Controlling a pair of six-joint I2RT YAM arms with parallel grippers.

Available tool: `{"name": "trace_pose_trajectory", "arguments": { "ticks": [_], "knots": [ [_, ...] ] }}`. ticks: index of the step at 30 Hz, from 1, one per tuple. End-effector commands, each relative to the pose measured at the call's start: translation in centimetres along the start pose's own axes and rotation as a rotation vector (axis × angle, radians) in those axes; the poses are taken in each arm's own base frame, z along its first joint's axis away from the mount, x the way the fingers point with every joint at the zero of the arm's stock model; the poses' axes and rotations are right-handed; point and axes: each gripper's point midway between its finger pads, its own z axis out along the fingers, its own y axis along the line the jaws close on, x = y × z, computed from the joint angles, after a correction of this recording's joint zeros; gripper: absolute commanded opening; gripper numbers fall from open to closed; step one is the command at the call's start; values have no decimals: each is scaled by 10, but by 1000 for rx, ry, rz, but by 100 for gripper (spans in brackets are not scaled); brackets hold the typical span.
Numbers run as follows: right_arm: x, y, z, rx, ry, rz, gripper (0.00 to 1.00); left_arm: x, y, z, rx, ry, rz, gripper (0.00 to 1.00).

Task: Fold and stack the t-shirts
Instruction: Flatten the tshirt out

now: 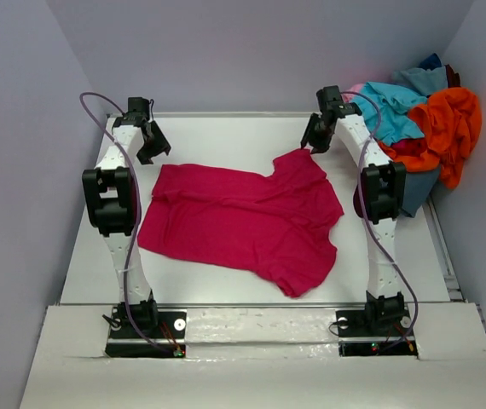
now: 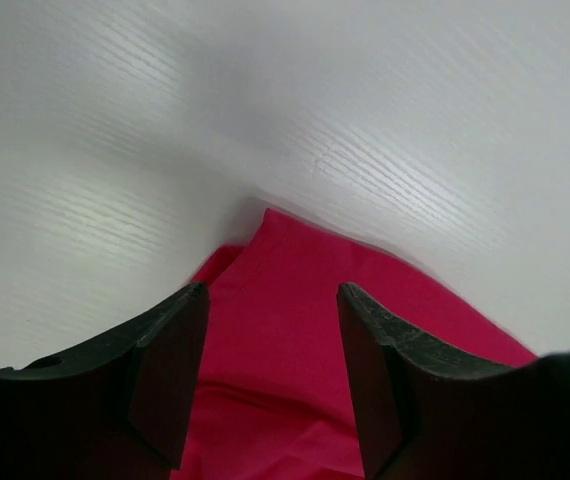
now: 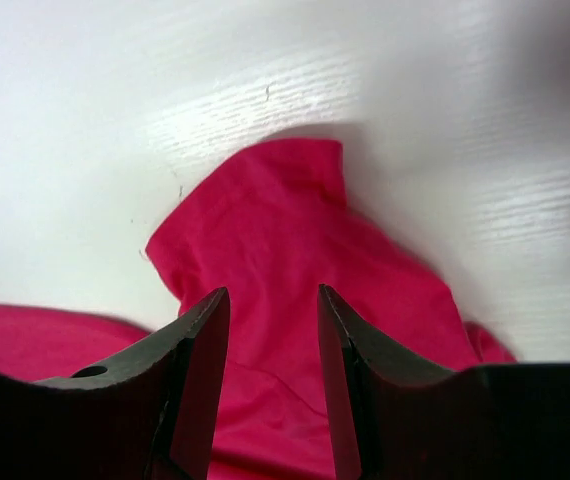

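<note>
- White surface (image 1: pixel 226 136), crimson t-shirt (image 1: pixel 243 217) lying spread out flat on it.
- left end effector (image 1: pixel 151 153) hovers over the shirt's far-left corner, fingers apart, gripping nothing.
- right end effector (image 1: pixel 312 145) is over its far-right sleeve, fingers apart too.
- other t-shirts (image 1: pixel 431 119), orange and turquoise among them, are heaped off to its right.

The dark blue t-shirt (image 1: pixel 431 61) is mostly buried behind the heaped t-shirts (image 1: pixel 422 119).
</note>
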Motion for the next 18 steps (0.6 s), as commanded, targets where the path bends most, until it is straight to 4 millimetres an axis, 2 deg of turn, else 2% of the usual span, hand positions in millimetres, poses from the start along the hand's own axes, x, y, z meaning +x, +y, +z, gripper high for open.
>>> {"name": "trace_pose_trajectory", "arguments": {
  "ticks": [1, 5, 7, 13, 18],
  "knots": [
    [-25, -9, -7, -29, -25, 53, 47, -13, -1, -10, 8, -25, 21, 65],
    [-34, -16, -4, -15, -54, 44, 47, -9, -6, -4, 37, -5, 34, 66],
    [-42, -26, 0, -11, -61, 61, 49, -6, -7, 1, 45, 10, 33, 66],
    [-43, -23, 21, -64, -53, 50, 52, 0, -9, 9, 60, 28, 44, 66],
    [-37, -19, 41, -110, -36, 38, 61, 8, -7, 14, 66, 46, 49, 66]
  ]
}}
